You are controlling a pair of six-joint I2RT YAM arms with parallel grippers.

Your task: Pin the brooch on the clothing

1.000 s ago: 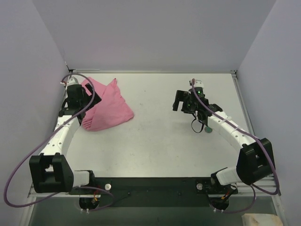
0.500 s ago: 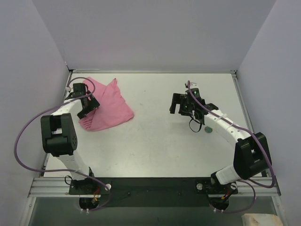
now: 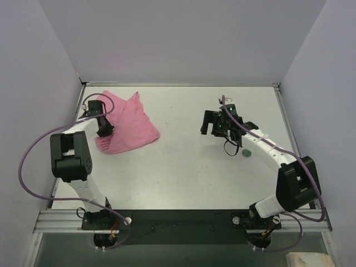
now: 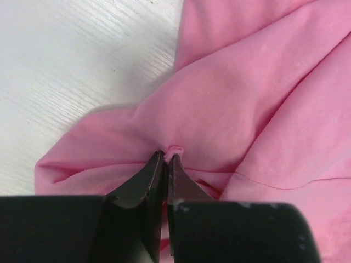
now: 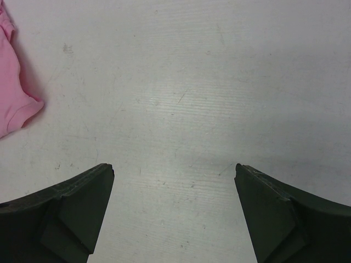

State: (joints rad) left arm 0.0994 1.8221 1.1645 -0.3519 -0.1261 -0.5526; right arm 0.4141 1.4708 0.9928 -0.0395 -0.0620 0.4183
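The clothing [image 3: 130,125], a pink T-shirt, lies crumpled at the table's back left. My left gripper [image 3: 104,129] sits on its left part. In the left wrist view, the left gripper [image 4: 169,155] is shut on a small pinched fold of the pink clothing [image 4: 236,98]. The brooch [image 3: 246,152], a small dark disc, lies on the table right of centre, beside my right forearm. My right gripper [image 3: 210,123] hovers left of the brooch, open and empty. In its wrist view the right gripper [image 5: 174,167] spans bare table, and a corner of the clothing [image 5: 13,104] shows at the left edge.
A white table [image 3: 183,178] is enclosed by grey walls on three sides. A raised rail [image 3: 286,128] runs along its right edge. A black cable loop [image 3: 231,147] hangs from the right wrist near the brooch.
My left gripper has closed on a fold of the shirt, and the left arm has folded in closer to it. The right gripper shifted slightly left, still open.
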